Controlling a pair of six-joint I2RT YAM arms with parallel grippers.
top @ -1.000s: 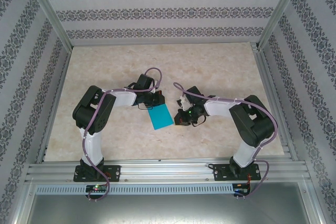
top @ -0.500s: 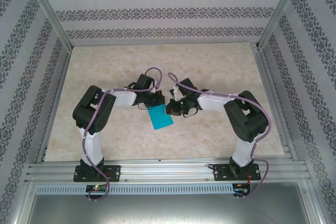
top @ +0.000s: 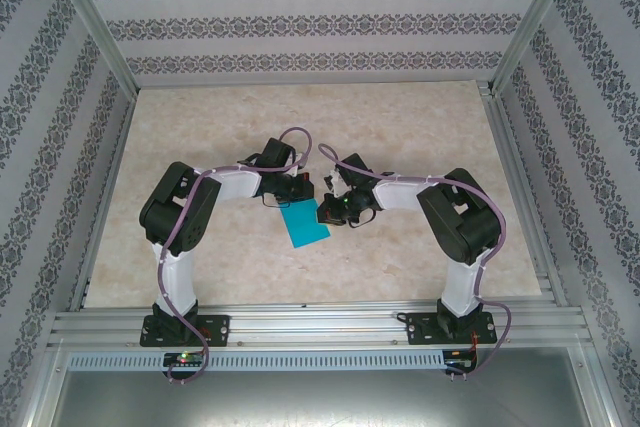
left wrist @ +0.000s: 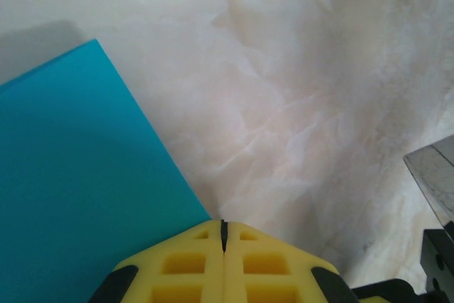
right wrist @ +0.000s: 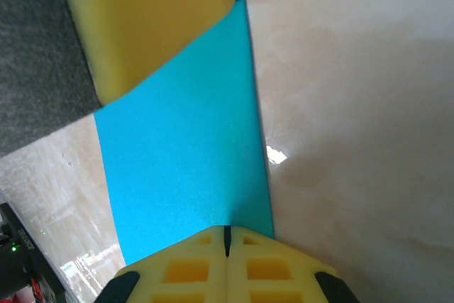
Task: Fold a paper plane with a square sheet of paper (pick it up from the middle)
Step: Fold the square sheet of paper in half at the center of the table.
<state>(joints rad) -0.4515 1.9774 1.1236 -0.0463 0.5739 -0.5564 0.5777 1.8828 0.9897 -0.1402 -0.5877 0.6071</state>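
Observation:
The teal-blue square sheet of paper (top: pixel 306 226) lies flat on the marble table between the two arms. My left gripper (top: pixel 298 195) is shut, its yellow tips (left wrist: pixel 223 226) down at the sheet's (left wrist: pixel 71 175) far edge near a corner. My right gripper (top: pixel 324 210) is shut too, with its tips (right wrist: pixel 227 232) set on the sheet's (right wrist: pixel 184 154) right side near the edge. I see no paper between the right jaws, but the left jaws seem to pinch the sheet's edge. One yellow finger (right wrist: pixel 149 19) of the left gripper rests on the far end of the sheet in the right wrist view.
The marble tabletop (top: pixel 400 127) stretches bare behind and to both sides of the arms. An aluminium frame rail (top: pixel 320 327) runs along the near edge, and patterned walls (top: pixel 60 97) close in the left, right and back.
My right gripper has swung left and slightly back onto the sheet's right side. The left gripper and the sheet have barely moved.

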